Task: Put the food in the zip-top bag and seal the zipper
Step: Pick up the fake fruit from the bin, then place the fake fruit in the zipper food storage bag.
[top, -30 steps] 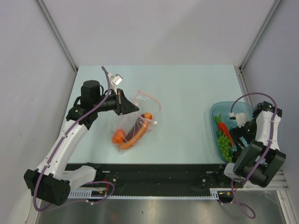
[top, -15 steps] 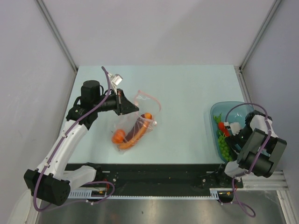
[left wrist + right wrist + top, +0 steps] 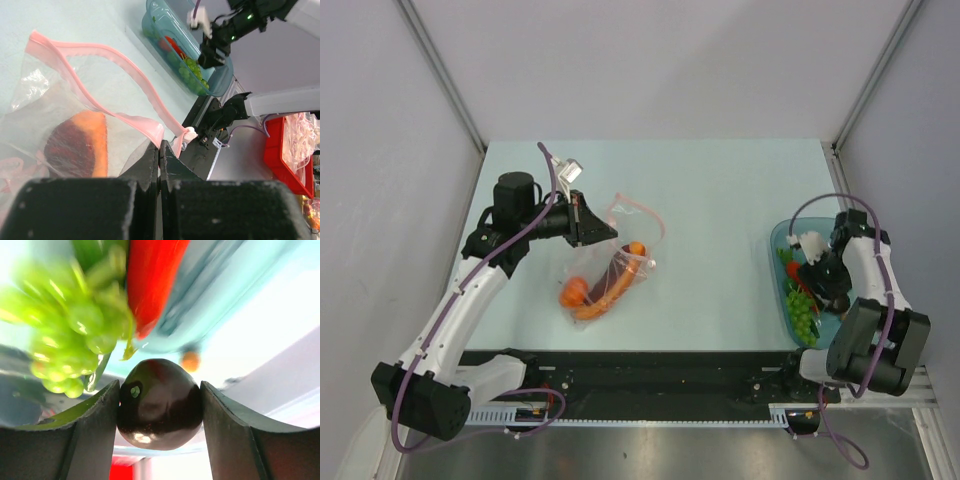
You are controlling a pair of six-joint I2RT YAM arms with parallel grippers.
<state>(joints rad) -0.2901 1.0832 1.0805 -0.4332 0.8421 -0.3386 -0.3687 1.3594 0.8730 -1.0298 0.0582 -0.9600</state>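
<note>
Left gripper (image 3: 159,150) has its fingers pressed together on the near edge of the zip-top bag (image 3: 623,243), pinching the film just below the zipper (image 3: 115,60). The bag lies on the table (image 3: 720,190) left of centre, mouth gaping. Inside it I see the long orange carrot (image 3: 80,145) with the dark-purple eggplant and, from the top view, an orange-red round fruit (image 3: 573,292) at the near end. Right gripper (image 3: 160,400) is down in the teal bowl (image 3: 778,234) at the table's right edge, both fingers touching the sides of the dark ball (image 3: 160,412), so it's clamped on that. Grape bunch (image 3: 65,335) and a red piece (image 3: 150,280) sit just beyond it in the bowl.
</note>
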